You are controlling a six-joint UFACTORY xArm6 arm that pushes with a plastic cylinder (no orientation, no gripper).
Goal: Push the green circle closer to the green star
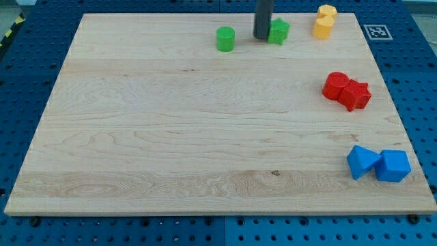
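The green circle [225, 39] stands near the view's top, left of centre-right. The green star [278, 31] lies to its right, partly hidden by my rod. My tip [262, 37] rests on the board between the two, touching or nearly touching the star's left side and a short gap right of the circle.
Two yellow blocks [324, 22] sit at the top right. Two red blocks [347, 90] touch each other at the right edge. A blue triangle [362, 162] and a blue cube [393, 165] lie at the bottom right. The wooden board [171, 137] ends in blue pegboard all round.
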